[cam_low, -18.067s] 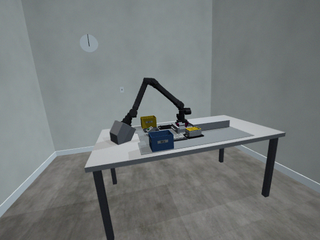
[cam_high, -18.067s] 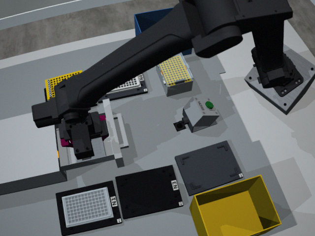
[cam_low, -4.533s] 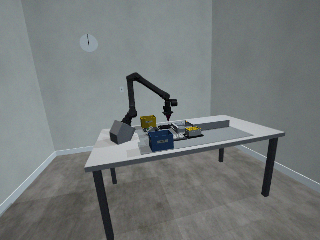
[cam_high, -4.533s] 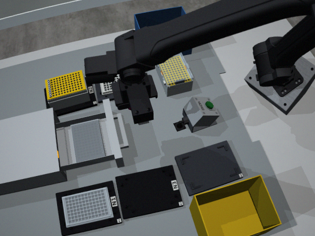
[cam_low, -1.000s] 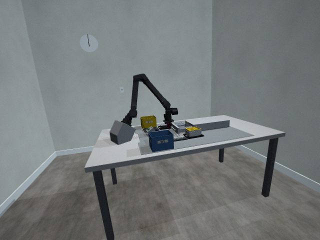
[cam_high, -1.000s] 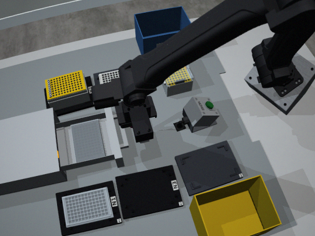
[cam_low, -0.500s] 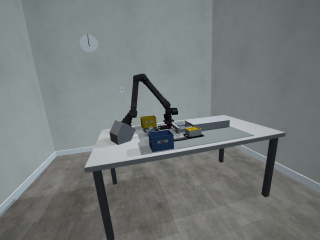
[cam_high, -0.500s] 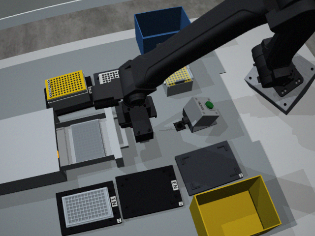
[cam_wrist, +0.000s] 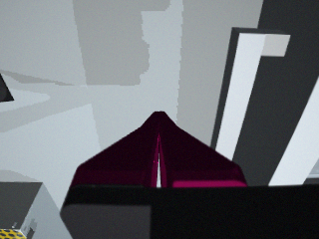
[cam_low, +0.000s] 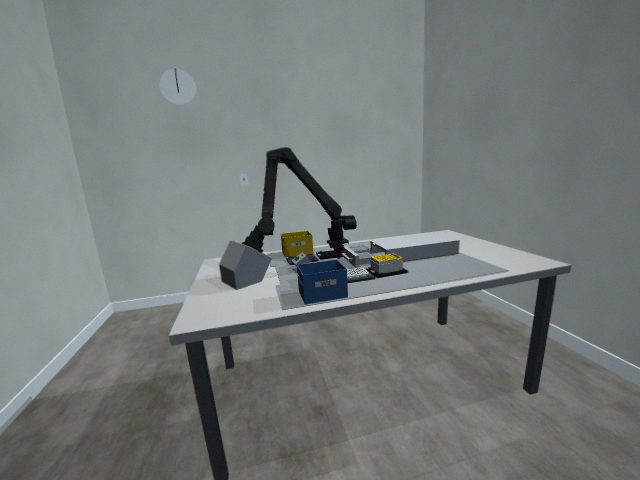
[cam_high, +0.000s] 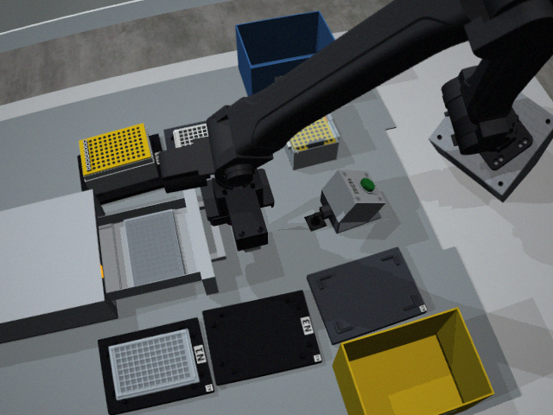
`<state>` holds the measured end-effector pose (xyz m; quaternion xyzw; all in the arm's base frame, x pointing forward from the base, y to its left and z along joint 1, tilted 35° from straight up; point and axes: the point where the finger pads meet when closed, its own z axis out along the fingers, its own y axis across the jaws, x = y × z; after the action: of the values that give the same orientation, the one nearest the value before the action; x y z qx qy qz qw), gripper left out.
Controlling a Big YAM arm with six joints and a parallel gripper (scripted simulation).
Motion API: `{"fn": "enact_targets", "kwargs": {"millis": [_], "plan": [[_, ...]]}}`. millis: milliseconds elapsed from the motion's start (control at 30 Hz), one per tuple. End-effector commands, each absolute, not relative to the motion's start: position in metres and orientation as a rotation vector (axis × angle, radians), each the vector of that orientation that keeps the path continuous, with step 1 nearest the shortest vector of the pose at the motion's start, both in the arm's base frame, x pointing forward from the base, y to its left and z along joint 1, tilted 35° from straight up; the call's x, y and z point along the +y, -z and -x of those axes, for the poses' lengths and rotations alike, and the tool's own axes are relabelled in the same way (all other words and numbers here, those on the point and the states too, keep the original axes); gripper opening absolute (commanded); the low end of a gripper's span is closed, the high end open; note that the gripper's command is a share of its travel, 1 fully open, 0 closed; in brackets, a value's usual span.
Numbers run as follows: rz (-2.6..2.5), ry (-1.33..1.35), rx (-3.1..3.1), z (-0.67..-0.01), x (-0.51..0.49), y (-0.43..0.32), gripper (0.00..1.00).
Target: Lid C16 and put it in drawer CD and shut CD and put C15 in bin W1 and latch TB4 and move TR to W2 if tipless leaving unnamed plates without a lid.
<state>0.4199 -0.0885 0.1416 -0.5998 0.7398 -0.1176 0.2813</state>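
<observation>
My gripper [cam_high: 248,233] [cam_low: 338,251] [cam_wrist: 159,119] is shut and empty. It hangs low over the mat, just right of the front panel [cam_high: 199,234] [cam_wrist: 240,100] of cooler CD's drawer. The drawer stands open, and a lidded plate [cam_high: 154,247] lies flat in it. The clear plate [cam_high: 151,364] sits in nest N1. Nest N3 [cam_high: 261,337] is bare. The lid park [cam_high: 365,292] is bare. The yellow bin W1 [cam_high: 464,353] [cam_low: 296,241] is at the front right. Tip box TB4 [cam_high: 312,142] stands partly under my arm. The green key DONE [cam_high: 366,183] sits on its grey box.
The blue bin W2 [cam_high: 263,71] [cam_low: 321,281] stands at the back. Tip rack TR [cam_high: 115,150] [cam_low: 386,257] with its yellow top sits behind the cooler housing [cam_high: 44,254]. A white plate [cam_high: 191,134] lies beside it. The arm's base [cam_high: 489,134] is at the right.
</observation>
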Motion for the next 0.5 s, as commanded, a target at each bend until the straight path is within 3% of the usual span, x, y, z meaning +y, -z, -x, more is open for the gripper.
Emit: {"fn": "enact_targets", "kwargs": {"millis": [0,467], "plan": [[1.607,0.324,1.970,-0.4368,-0.0902,-0.1544,0.00],[1.608,0.310,1.980,-0.4358,-0.0900,-0.1487,0.00]]}}
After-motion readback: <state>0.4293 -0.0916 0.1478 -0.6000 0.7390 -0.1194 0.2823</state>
